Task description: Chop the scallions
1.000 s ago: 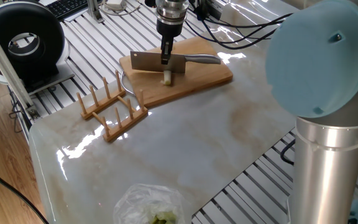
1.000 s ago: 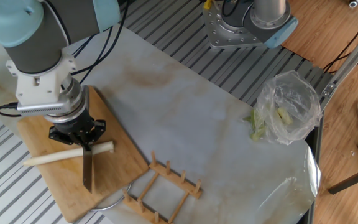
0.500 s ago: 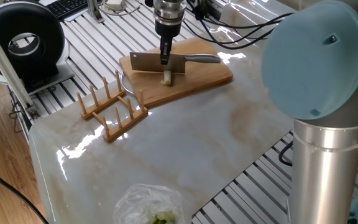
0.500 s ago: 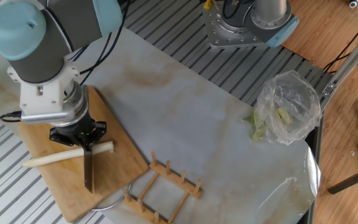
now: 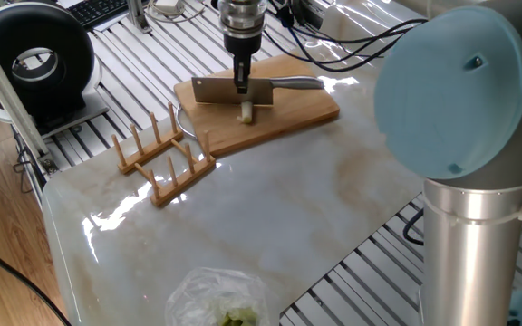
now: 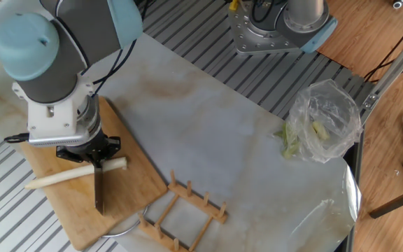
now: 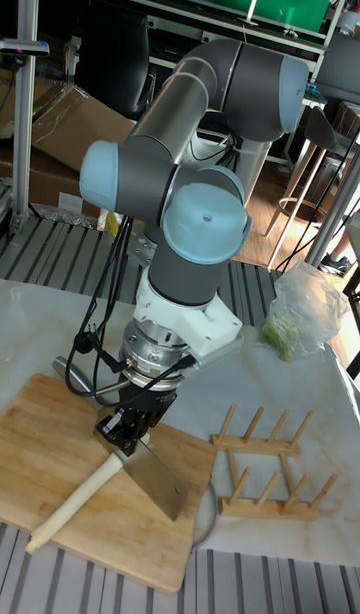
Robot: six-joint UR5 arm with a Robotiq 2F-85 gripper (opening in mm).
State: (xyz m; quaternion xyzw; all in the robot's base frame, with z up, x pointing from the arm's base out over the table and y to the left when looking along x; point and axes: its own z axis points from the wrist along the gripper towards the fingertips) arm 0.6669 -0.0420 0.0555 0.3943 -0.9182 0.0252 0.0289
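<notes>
Presently, in the other fixed view, the scallions (image 6: 75, 173) are seen as one long pale stalk laid across the wooden cutting board (image 6: 128, 197) at the left of the table, so that the cut falls on wood rather than on marble. The cleaver (image 6: 99, 190) is held blade-down over the stalk near its right end, seemingly so that a short piece is taken off. The gripper (image 6: 96, 162) is pinched shut on the cleaver at its upper edge; the fingers themselves are largely masked by the wrist. Whether the blade edge is already touching the stalk cannot be told. The stalk appears whole, with no loose pieces evident, so chopping is judged to be at its start.

Further right, the wooden rack (image 6: 180, 208) is set just beside the board's near corner, clear of the blade's path. At the far right, the clear plastic bag (image 6: 322, 121) with green bits is kept well apart, near the table edge, out of the working zone.
</notes>
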